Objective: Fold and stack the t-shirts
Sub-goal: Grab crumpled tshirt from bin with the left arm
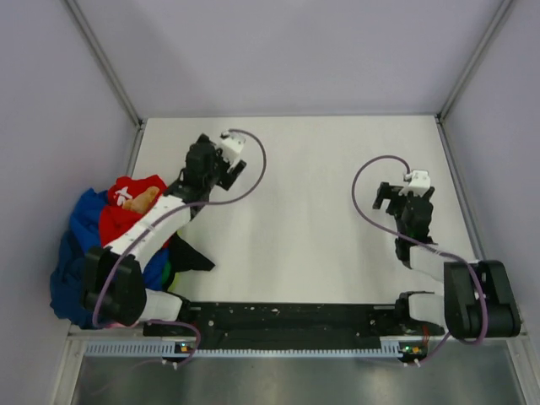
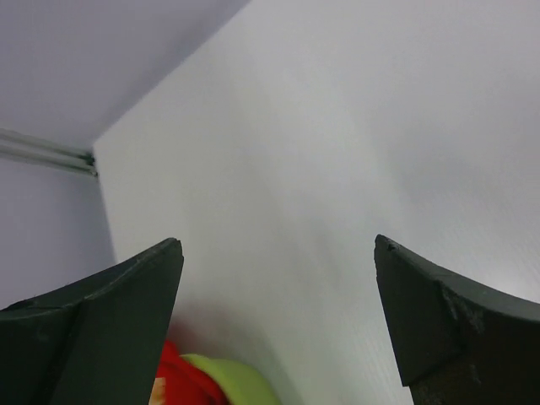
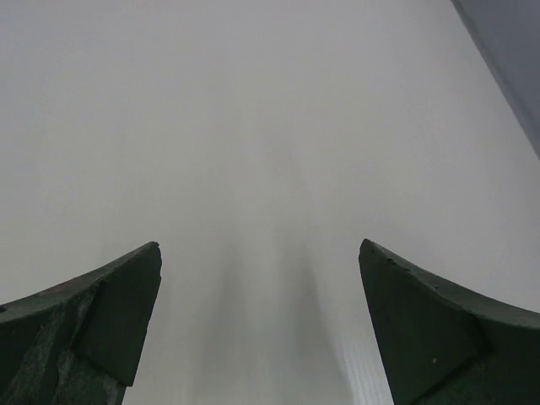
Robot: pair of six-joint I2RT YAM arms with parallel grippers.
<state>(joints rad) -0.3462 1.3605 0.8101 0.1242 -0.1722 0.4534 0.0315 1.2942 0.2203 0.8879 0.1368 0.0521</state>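
A heap of t-shirts lies at the table's left edge. The bright red t-shirt [image 1: 126, 207] with a tan figure and white print is on top, over royal blue cloth [image 1: 72, 257], a sliver of lime-green [image 1: 168, 275] and a black shirt [image 1: 190, 256]. My left gripper [image 1: 221, 171] is open and empty, above bare table to the right of the heap. Its wrist view shows a bit of red cloth [image 2: 177, 380] and lime-green cloth [image 2: 232, 384] at the bottom edge. My right gripper [image 1: 403, 196] is open and empty over bare table at the right.
The white table [image 1: 312, 219] is walled by lilac panels at the back and both sides. A black rail [image 1: 278, 316] carries the arm bases along the near edge. The left arm reaches over the heap.
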